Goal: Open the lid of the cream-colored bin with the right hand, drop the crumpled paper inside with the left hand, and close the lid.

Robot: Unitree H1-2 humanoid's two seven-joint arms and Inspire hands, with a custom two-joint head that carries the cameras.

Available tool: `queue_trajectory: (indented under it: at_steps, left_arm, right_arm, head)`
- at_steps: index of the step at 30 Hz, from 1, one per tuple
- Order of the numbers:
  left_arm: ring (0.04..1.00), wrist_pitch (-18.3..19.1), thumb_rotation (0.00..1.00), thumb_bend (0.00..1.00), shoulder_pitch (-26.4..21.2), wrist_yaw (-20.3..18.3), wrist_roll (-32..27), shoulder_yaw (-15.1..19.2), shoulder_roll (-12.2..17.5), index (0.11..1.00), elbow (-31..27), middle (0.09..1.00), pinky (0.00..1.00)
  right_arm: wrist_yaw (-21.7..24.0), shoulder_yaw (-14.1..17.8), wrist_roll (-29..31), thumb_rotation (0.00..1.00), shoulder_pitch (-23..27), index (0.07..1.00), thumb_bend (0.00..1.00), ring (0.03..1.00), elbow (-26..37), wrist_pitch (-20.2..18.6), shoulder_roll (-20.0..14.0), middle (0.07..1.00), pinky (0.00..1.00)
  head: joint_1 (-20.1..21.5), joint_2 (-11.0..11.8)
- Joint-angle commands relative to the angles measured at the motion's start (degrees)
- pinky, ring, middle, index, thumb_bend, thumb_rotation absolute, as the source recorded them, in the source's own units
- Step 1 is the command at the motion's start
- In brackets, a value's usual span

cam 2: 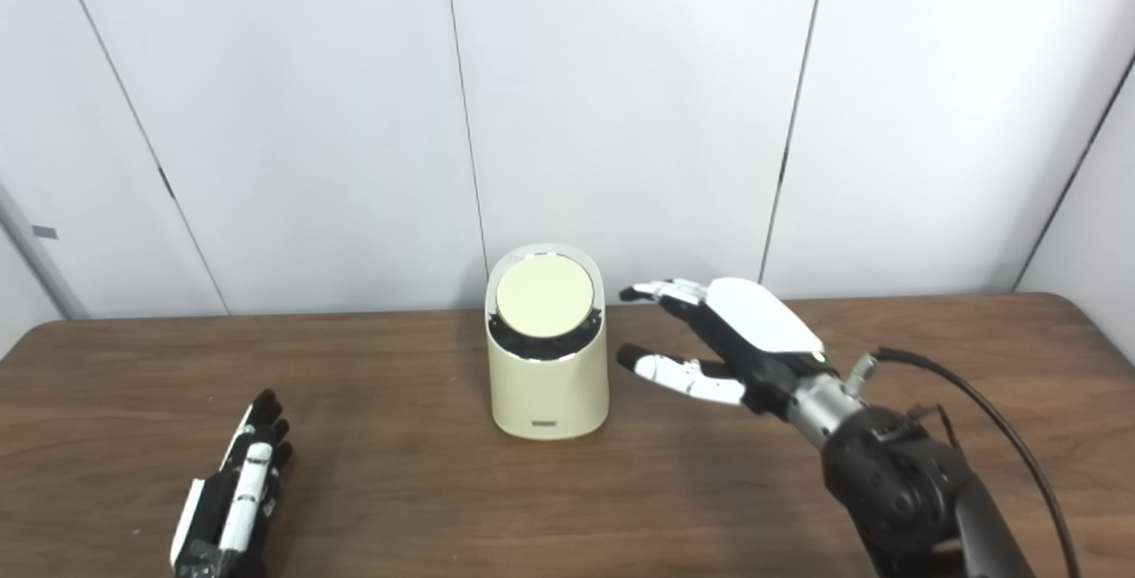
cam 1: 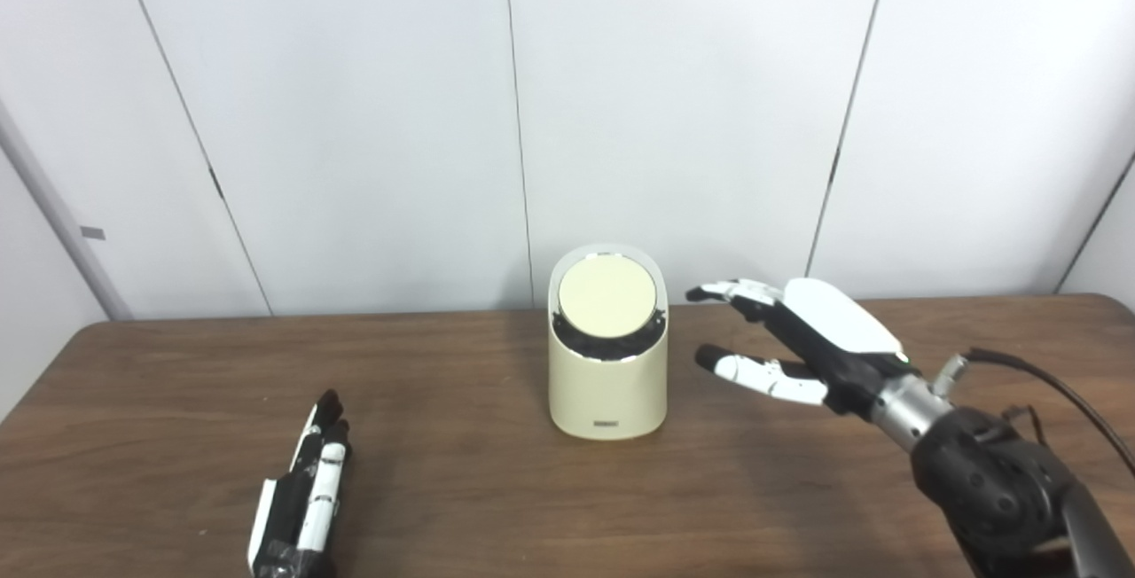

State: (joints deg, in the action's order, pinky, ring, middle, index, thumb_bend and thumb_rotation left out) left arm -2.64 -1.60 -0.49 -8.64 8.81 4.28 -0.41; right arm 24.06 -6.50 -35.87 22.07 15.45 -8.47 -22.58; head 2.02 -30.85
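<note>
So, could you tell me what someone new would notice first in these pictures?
The cream bin stands mid-table, its round lid shut and tilted toward the camera. Just right of it, the right hand hovers open, fingers pointing at the bin without touching it. The left hand lies low at the front left, empty; no crumpled paper is in view.

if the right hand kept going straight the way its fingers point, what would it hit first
Probably the cream-colored bin: the right hand points left toward its upper part, near the lid. Depth is unclear, so it might pass just behind.
</note>
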Motion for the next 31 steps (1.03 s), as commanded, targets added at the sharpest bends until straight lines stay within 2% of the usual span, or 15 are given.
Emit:
queue_trajectory:
  at_steps: [1, 6, 12, 16, 18, 21, 24, 31]
  left_arm:
    - [1.0, 0.66, 0.78, 0.38, 1.38, -0.39, 0.2, -0.41, 0.22, 1.0, 0.98, 1.0, 1.0]
    - [1.0, 1.09, 0.77, 0.38, 1.36, -0.6, -0.21, -0.4, 0.34, 1.0, 0.72, 1.0, 1.0]
    - [1.0, 1.47, 0.77, 0.39, 1.43, -0.8, -0.33, -0.37, 0.77, 1.0, 0.51, 1.0, 1.0]
    - [1.0, 1.64, 0.77, 0.4, 1.39, -0.7, -0.56, -0.2, 0.86, 1.0, 0.2, 1.0, 1.0]
    - [1.0, 1.88, 0.77, 0.4, 1.46, -0.86, -0.81, -0.2, 1.02, 1.0, -0.17, 1.0, 1.0]
    - [1.0, 2.08, 0.77, 0.41, 1.64, -1.04, -1.33, -0.15, 1.13, 1.0, -0.6, 1.0, 1.0]
    - [1.0, 1.95, 0.78, 0.41, 1.74, -1.13, -1.54, -0.18, 1.27, 1.0, -0.63, 1.0, 1.0]
    - [1.0, 2.36, 0.83, 0.44, 2.14, -1.45, -1.65, -0.38, 1.35, 1.0, -1.36, 1.0, 1.0]
  right_arm:
    - [-2.43, 1.65, 1.54, 0.99, 1.2, 0.84, 0.41, 0.881, 1.57, 0.06, -0.09, 0.875, 0.76]
    - [-3.04, 3.17, 4.44, 1.0, -1.17, 0.86, 0.46, 0.887, 0.96, -2.54, 0.43, 0.903, 0.78]
    - [-8.1, 4.89, 7.44, 1.0, -5.1, 0.872, 0.44, 0.913, -1.57, -1.95, 3.06, 0.919, 0.85]
    - [-10.48, 6.8, 10.87, 1.0, -6.76, 0.878, 0.47, 0.91, -3.6, -2.55, 5.35, 0.923, 0.86]
    - [-10.43, 8.96, 15.68, 1.0, -7.24, 0.898, 0.53, 0.924, -4.57, -4.61, 7.22, 0.928, 0.89]
    - [-10.04, 12.1, 23.37, 1.0, -7.37, 0.925, 0.52, 0.943, -6.15, -6.42, 9.49, 0.956, 0.9]
    - [-10.5, 13.5, 26.9, 1.0, -7.29, 0.933, 0.52, 0.964, -6.63, -7.83, 10.58, 0.974, 0.93]
    - [-13.51, 14.45, 30.67, 1.0, -8.74, 0.932, 0.51, 0.983, -7.71, -6.77, 11.77, 0.976, 0.97]
  head:
    - [0.19, -0.08]
    - [0.41, -0.36]
    - [1.12, -0.71]
    - [1.32, -0.92]
    - [1.43, -1.1]
    - [1.56, -1.36]
    - [1.64, -1.61]
    - [1.32, -2.37]
